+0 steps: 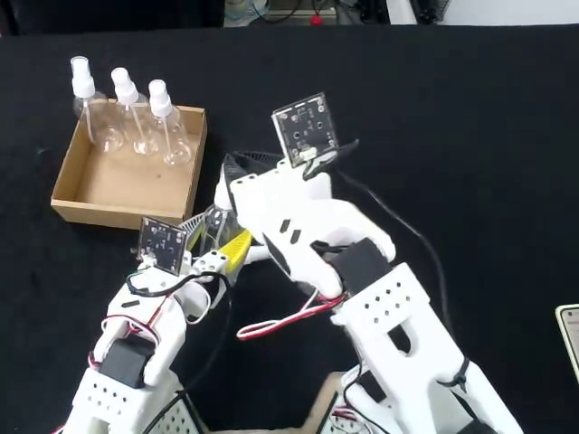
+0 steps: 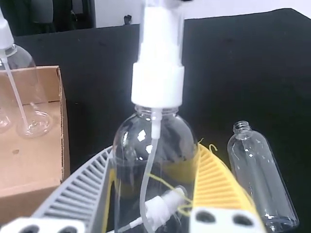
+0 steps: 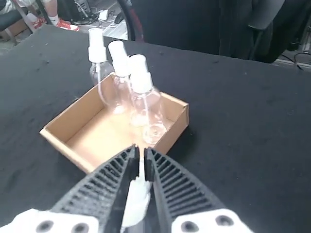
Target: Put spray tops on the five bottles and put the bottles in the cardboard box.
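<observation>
Black table cloth, both arms mid-table. Left gripper: grey and yellow fingers clamped on clear bottle, upright between them. Right gripper: fingers shut on nothing, next to spray top sitting on that bottle's neck. Step looks like screwing top on. Keep top square to neck, dip tube straight, left grip firm against twist. Thread engagement hidden under collar. Uncapped bottle just beside yellow finger. White part seen through held bottle, unclear. Beyond fingertips: cardboard box, three capped bottles inside.
</observation>
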Controlling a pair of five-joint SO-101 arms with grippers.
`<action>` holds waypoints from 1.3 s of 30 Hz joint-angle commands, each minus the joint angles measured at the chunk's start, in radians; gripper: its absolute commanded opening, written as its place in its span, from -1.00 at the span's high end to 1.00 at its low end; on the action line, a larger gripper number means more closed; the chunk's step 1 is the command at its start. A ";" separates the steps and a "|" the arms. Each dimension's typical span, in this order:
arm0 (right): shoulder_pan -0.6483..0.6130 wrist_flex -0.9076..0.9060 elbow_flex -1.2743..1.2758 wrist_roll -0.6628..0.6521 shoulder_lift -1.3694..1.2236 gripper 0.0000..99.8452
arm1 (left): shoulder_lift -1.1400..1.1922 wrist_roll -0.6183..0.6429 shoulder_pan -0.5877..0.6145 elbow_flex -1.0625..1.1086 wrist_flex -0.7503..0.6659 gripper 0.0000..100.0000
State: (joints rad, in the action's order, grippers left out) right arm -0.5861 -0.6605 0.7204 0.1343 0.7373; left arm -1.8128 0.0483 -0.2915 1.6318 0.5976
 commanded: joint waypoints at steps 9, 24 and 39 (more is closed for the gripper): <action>-0.040 -0.055 -0.059 -0.005 0.004 0.96 | -0.012 -0.002 -0.001 -0.019 -0.005 0.75; 0.077 -0.054 -0.068 -0.006 0.401 0.96 | -0.014 -0.002 -0.001 -0.031 -0.015 0.75; 0.222 0.212 0.470 0.002 0.447 0.96 | -0.012 0.008 0.407 -0.028 -0.468 0.75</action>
State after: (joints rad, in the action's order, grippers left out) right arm -0.3867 -0.5271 1.1531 0.1343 1.1623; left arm -1.8144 0.0483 -0.0353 1.6303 0.2800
